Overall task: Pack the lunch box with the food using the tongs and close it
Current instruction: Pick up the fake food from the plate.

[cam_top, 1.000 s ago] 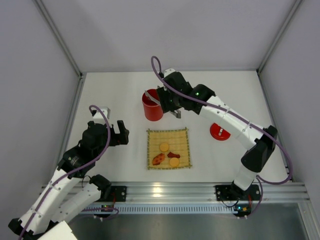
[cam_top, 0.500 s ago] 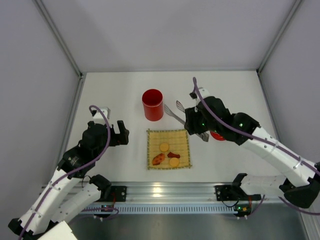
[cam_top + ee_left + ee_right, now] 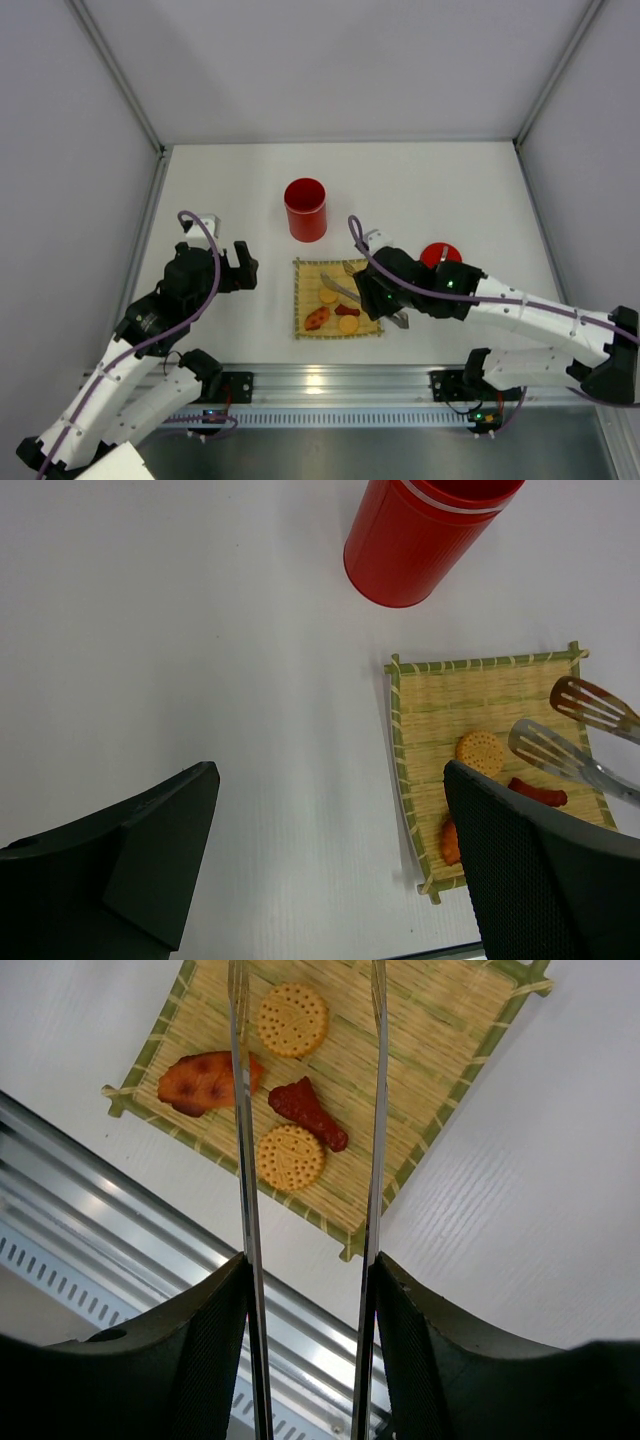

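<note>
Over the bamboo mat (image 3: 366,268), the right hand (image 3: 385,290) is clamped on the tongs (image 3: 240,1110), their tips apart above four food pieces (image 3: 293,1019) not yet packed, while the lunch box (image 3: 305,210) stands open behind, its lid (image 3: 441,254) off on the tabletop (image 3: 220,180), and the left hand (image 3: 330,780) gapes empty.

White table (image 3: 222,188), grey walls (image 3: 340,60)

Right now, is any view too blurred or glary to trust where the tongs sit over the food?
Right wrist: sharp and evenly lit, biscuit patterns on the food legible between the tongs arms. Left wrist: mat clear, tong tips slightly soft, own fingers dark and defocused. Top external: even light, faint shadows, one bright patch on the rail. All usable.
</note>
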Robot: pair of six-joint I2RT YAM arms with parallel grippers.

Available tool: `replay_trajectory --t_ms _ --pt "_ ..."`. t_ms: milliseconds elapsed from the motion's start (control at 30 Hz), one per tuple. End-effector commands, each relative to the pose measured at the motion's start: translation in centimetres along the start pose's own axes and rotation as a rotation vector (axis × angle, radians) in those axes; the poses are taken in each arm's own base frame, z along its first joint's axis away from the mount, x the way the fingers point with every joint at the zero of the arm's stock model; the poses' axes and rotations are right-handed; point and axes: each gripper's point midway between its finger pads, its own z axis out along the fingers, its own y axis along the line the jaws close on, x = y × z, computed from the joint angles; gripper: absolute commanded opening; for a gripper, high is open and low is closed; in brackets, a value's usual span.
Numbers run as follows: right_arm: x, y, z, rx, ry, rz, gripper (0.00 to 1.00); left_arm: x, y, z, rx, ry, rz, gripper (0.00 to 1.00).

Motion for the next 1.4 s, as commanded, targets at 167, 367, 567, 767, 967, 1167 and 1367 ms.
replay_trajectory --t_ms 167,367,567,767,967,1167,1367 --pt "0.3 2.6 2.6 0.022 -0.022 0.008 0.50 -0.7 -0.4 0.1 0.015 -0.036 -0.019 0.99" --pt "0.7 3.6 4.0 0.040 -0.014 0.019 0.49 -0.7 -0.4 0.1 0.015 -0.035 -0.018 0.99" --pt "0.7 4.1 4.6 0.055 -0.009 0.016 0.49 -0.7 -0.4 0.1 0.015 -0.035 -0.018 0.99" --pt "1.1 3.9 4.7 0.066 -0.001 0.013 0.48 -0.7 -0.4 0.1 0.015 -0.033 -0.017 0.99" --pt "1.8 4.1 4.9 0.062 0.015 0.009 0.46 -0.8 -0.4 0.0 0.015 -0.037 -0.017 0.99" --pt "2.7 3.9 5.1 0.057 0.033 0.007 0.46 -0.7 -0.4 0.1 0.014 -0.035 -0.016 0.99" --pt "3.0 3.9 5.1 0.057 0.043 0.001 0.46 -0.7 -0.4 0.0 0.013 -0.037 -0.018 0.99"
